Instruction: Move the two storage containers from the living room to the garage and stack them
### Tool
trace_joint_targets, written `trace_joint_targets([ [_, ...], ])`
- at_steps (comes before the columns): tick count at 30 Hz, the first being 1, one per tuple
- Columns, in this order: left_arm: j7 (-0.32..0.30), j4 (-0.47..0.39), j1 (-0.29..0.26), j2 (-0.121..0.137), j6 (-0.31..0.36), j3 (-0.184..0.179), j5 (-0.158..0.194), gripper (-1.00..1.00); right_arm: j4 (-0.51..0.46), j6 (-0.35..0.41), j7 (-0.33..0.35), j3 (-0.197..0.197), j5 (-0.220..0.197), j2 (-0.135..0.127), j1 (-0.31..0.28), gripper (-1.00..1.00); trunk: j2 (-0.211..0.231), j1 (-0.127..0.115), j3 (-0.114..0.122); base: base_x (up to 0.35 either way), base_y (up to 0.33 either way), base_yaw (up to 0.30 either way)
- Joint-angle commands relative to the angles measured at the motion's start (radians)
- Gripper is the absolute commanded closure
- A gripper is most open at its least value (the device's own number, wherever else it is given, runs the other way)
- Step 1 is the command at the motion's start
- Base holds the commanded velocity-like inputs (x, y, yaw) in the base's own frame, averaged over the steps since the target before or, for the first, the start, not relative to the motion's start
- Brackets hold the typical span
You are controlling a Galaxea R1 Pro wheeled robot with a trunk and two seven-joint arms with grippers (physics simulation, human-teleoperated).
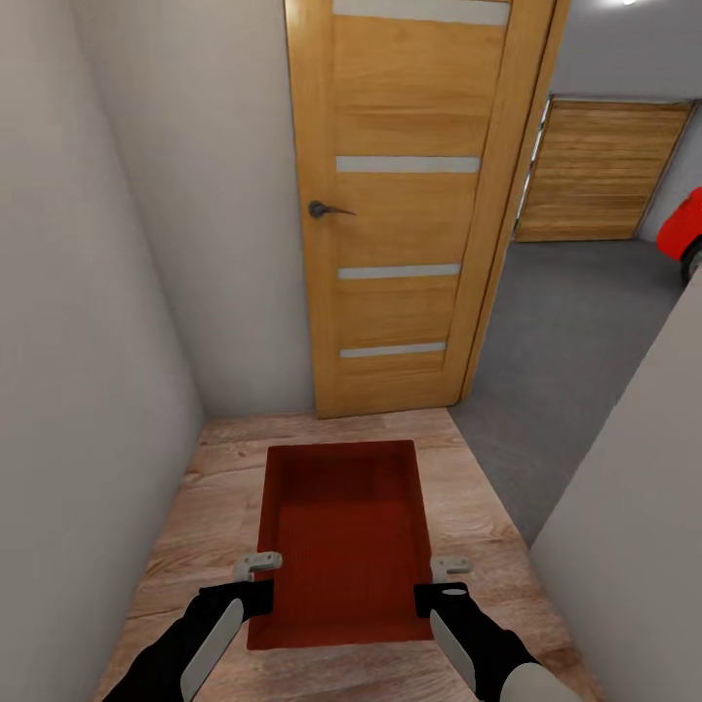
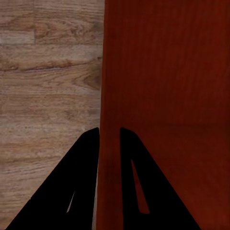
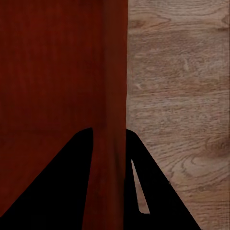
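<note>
Currently, the left gripper (image 2: pixel 109 139) and right gripper (image 3: pixel 109 139) are each clamping a side wall between their fingers, carrying the storage container (image 1: pixel 343 531) level toward the garage.

A red car (image 1: pixel 685 229) shows only a sliver at the head view's right edge, the rest cut off. The open wooden door (image 1: pixel 409 195) loses its top to the frame and hides part of the garage. Each arm runs out of the bottom edge. In both wrist views the bin (image 2: pixel 163 96) overruns the frame, its wall showing between each claw's fingers
</note>
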Motion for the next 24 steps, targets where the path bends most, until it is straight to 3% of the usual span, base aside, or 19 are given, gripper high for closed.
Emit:
trace_joint_targets([
  [1, 0.009, -0.014, -0.001, 0.001, -0.078, 0.005, 0.002, 1.00, 0.000, 0.005, -0.005, 0.001, -0.011, -0.001, 0.000, 1.00, 0.000, 0.000, -0.001, 0.343, 0.112, 0.000],
  [17, 0.009, -0.014, -0.001, 0.001, -0.078, 0.005, 0.002, 1.00, 0.000, 0.005, -0.005, 0.001, -0.011, -0.001, 0.000, 1.00, 0.000, 0.000, -0.001, 0.343, 0.107, -0.001],
  [24, 0.009, -0.014, -0.001, 0.001, -0.078, 0.005, 0.002, 1.00, 0.000, 0.006, -0.005, 0.001, -0.011, -0.001, 0.000, 1.00, 0.000, 0.000, 0.000, 0.296, 0.022, -0.138],
])
